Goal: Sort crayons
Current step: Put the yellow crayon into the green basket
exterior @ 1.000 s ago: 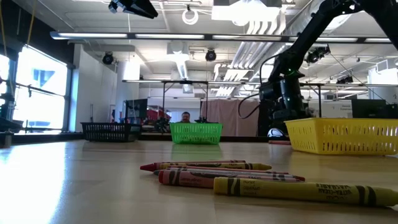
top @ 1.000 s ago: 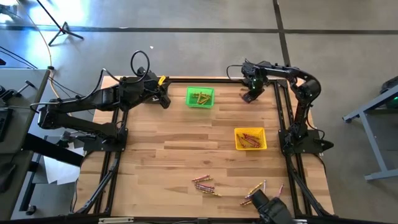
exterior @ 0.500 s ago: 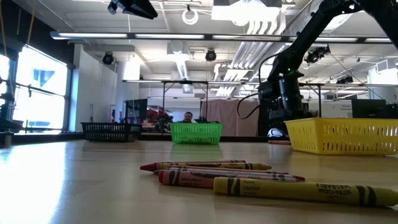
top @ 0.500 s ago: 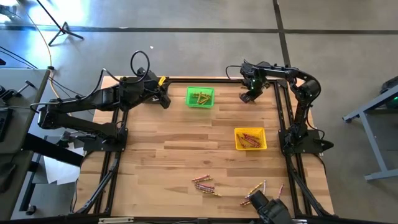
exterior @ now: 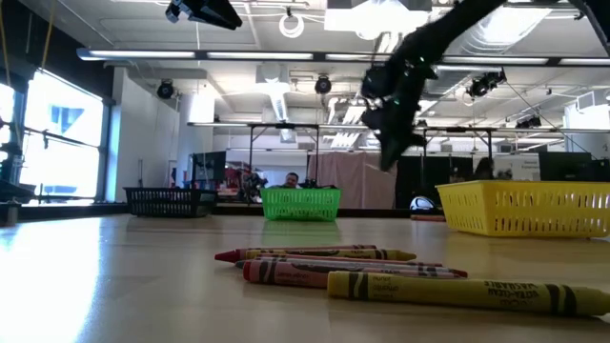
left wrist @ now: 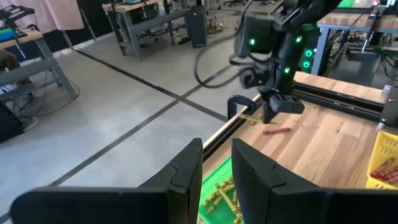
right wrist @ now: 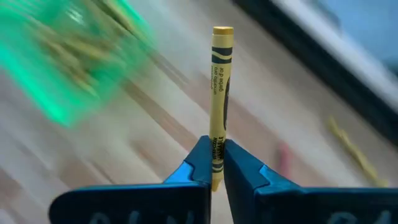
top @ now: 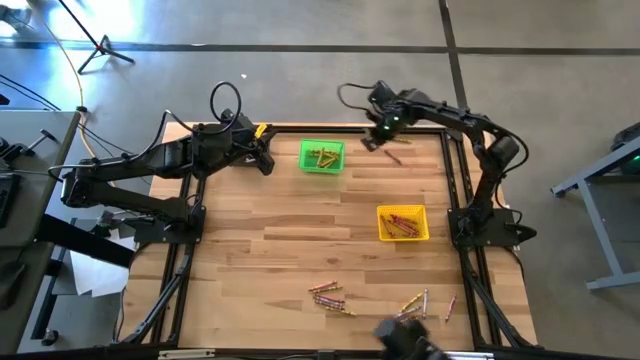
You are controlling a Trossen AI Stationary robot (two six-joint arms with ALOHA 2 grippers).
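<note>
The right gripper (right wrist: 216, 163) hangs above the table's (top: 280, 240) far edge, beside the green bin (top: 321, 156), jaws clamped on a yellow crayon (right wrist: 218, 93). The left gripper (left wrist: 217, 168) waits near the far left corner, jaws slightly apart, holding nothing.

A yellow crayon (right wrist: 218, 93) with black print sits in the dark right tool (right wrist: 214, 163), near a green bin (top: 321, 156), a yellow bin (top: 402, 223) and the pale wood-grain table (top: 270, 240).

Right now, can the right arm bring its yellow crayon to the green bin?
Probably yes. The right gripper, shut on the yellow crayon, hangs above the table just beside the green bin, and nothing stands between them.
</note>
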